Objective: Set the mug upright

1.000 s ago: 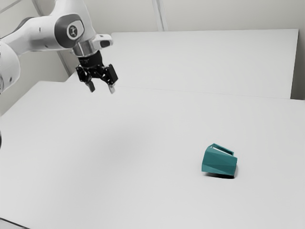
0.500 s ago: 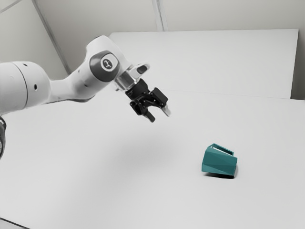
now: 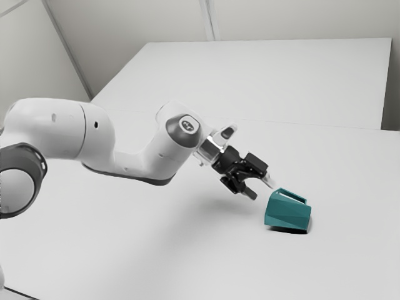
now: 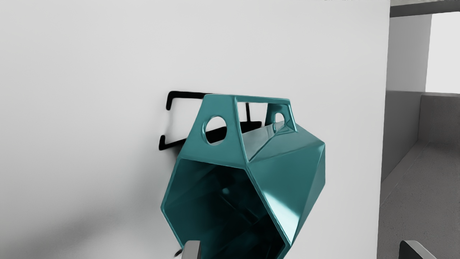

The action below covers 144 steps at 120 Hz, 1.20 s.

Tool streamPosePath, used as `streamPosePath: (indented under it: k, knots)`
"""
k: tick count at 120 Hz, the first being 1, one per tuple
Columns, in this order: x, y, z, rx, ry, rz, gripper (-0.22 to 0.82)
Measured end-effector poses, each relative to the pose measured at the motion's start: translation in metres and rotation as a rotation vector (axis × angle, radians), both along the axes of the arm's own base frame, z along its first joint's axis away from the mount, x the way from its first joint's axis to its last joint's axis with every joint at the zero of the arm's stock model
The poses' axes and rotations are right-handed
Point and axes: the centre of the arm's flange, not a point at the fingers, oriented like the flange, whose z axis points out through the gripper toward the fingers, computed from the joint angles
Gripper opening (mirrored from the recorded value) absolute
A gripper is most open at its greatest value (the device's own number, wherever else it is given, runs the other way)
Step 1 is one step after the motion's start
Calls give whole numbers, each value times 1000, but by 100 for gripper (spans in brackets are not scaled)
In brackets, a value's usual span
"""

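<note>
Close to the mug on the exterior view's left, the black gripper stands with its fingers spread, slightly above the table. The teal faceted mug lies on its side, handle on the upper side. In the wrist view the mug has its hexagonal mouth facing my hand. One fingertip of the gripper overlaps the mouth's lower part and the other is off beyond the mug's outer wall, with a wide gap between them. Whether a finger touches the mug, I cannot tell.
The white table extends around the mug. A raised white panel or surface stands behind it. Past the table's edge in the wrist view is a grey floor. Dark shadow shapes lie beside the mug's handle.
The arm has reached down and toward the exterior view's right, bringing the gripper from far off to beside the mug. The mug has stayed where it was.
</note>
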Motion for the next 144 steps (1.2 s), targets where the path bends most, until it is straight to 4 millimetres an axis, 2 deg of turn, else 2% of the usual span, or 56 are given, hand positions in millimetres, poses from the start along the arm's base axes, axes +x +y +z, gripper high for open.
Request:
streamPosePath:
  k: [24,66,70,86,99,111,124,144]
  knots:
    - [2,-7,-27,-38,-2,34,60]
    - [-10,-38,-41,-137,22,67,60]
    - [-10,-39,-41,-142,21,68,54]
    - [-10,-40,-38,-149,5,64,18]
    - [-11,-42,-34,-151,-9,55,1]
    - [-14,-48,-31,-158,-18,41,-8]
    - [-15,-52,-25,-163,-31,34,-12]
    - [-21,-50,21,-160,-112,15,-13]
